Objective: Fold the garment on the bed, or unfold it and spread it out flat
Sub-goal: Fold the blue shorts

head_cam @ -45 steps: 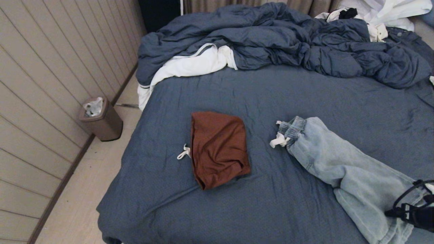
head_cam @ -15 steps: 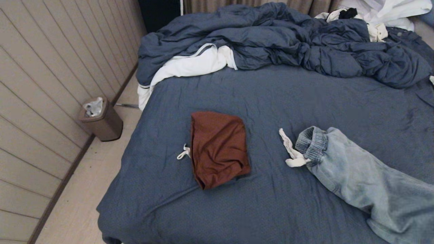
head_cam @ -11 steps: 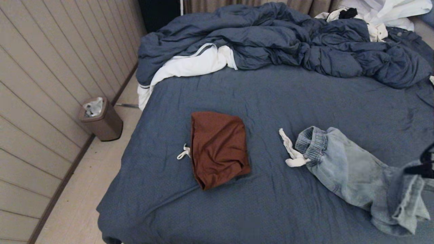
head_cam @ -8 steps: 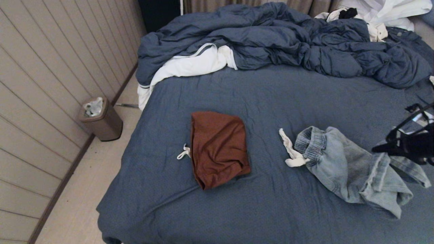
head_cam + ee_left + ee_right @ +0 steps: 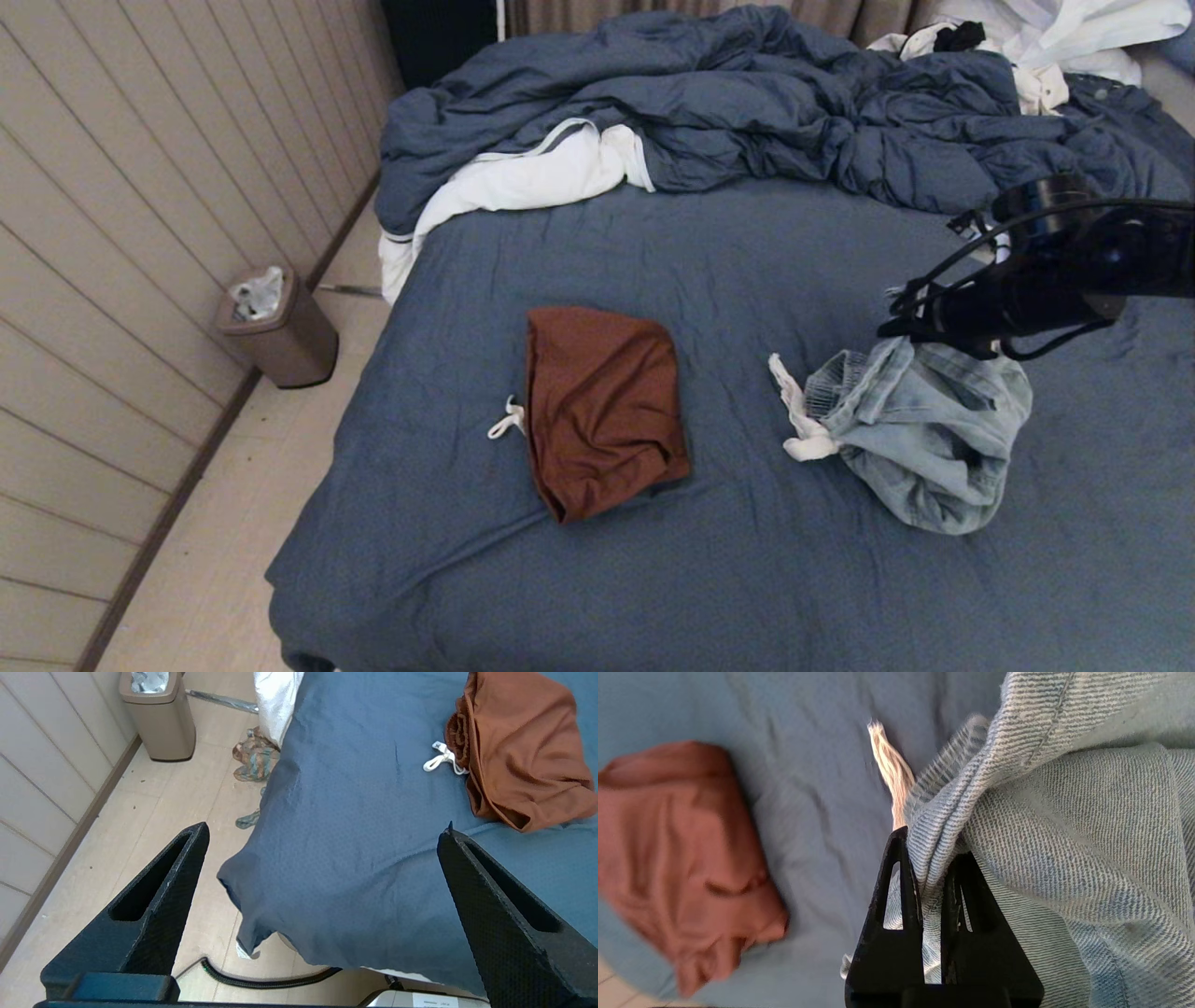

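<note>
The jeans are lying bunched on the right half of the bed, doubled over on themselves, with the elastic waistband and a white drawstring pointing toward the middle of the mattress. The right pincer is reaching in from the right edge of the head view and is pinching a fold of the denim at the top of the heap; its fingers are pressed together on the cloth. A rust-brown garment is lying folded well to the left of the jeans, apart from them, a small white cord showing at its left edge. The crumpled blue duvet with white lining is piled along the far end of the bed. The left pincer is hanging spread wide, holding nothing, above the near left corner of the bed. A brown bin is standing on the floor by the wall.
</note>
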